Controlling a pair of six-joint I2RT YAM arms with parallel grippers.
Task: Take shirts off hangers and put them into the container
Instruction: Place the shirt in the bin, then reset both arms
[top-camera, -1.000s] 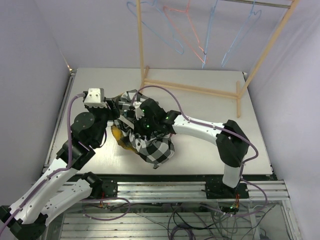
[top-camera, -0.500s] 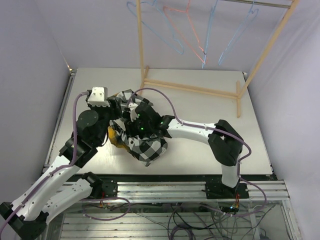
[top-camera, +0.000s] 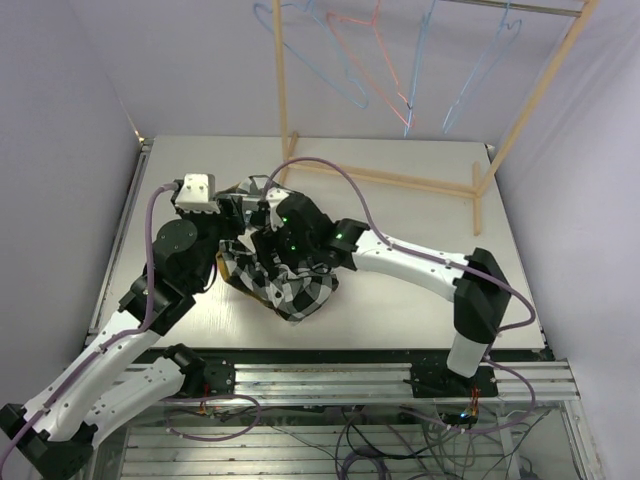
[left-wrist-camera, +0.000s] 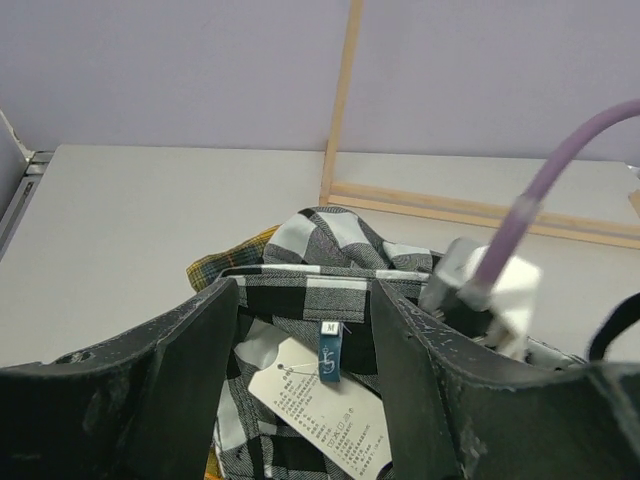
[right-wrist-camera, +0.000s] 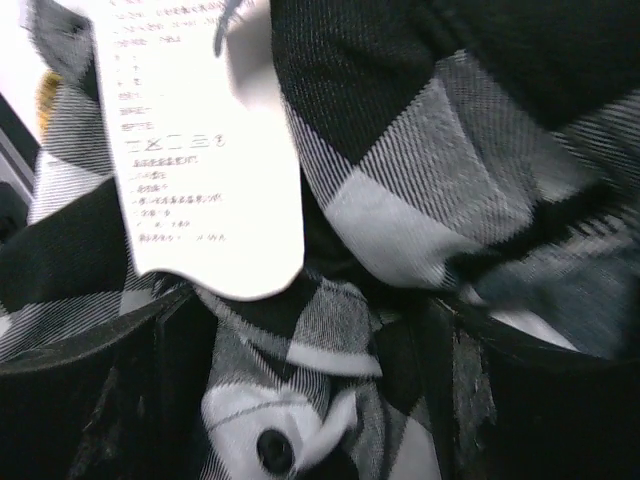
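Left jaws and right jaws are standing spread over checked shirt (top-camera: 298, 292), gripping nothing. Shirt is lying heaped near counter (top-camera: 430, 300) left edge, partly hiding yellow plaid fabric. Hangers (top-camera: 370, 62) are hanging bare; tucking-in seemingly remaining.

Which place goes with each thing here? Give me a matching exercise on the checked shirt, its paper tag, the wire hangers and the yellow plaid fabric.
1 checked shirt
2 paper tag
3 wire hangers
4 yellow plaid fabric

A hanging bare on the rack
B peeking out from under the checked shirt's left side
C heaped in the middle of the table
D lying by the collar's size label

Pairs: 1-C, 2-D, 3-A, 4-B
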